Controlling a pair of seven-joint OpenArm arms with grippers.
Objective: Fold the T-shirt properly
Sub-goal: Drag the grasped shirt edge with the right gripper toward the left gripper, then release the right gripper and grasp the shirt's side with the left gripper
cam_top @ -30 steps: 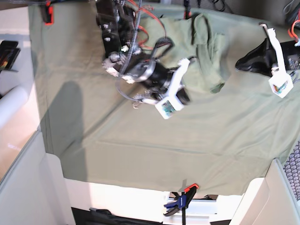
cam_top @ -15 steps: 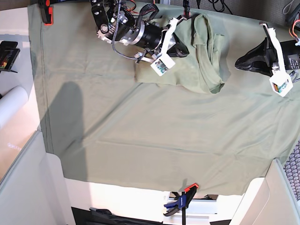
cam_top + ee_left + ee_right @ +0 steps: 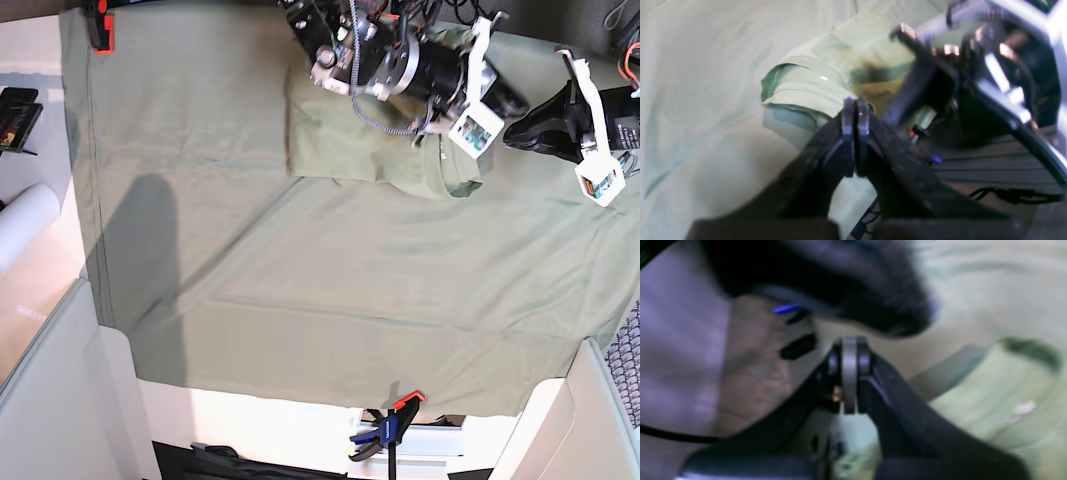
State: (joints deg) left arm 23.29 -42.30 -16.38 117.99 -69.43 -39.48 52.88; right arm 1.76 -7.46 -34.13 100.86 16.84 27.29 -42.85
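The T-shirt, folded into a compact bundle, lies at the far edge of my cloth-covered desk. My right pincer and left pincer are both closed, empty. Soft, light, limp fabric; I would pinch hems or corners.

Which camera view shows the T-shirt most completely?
The base view: the T-shirt lies folded on the table cloth, partly under the right arm. The left wrist view shows one bunched corner; the right wrist view shows a blurred patch.

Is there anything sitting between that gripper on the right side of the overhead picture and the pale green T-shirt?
Yes, my right gripper: it reaches between the left gripper and the wrinkled T-shirt.
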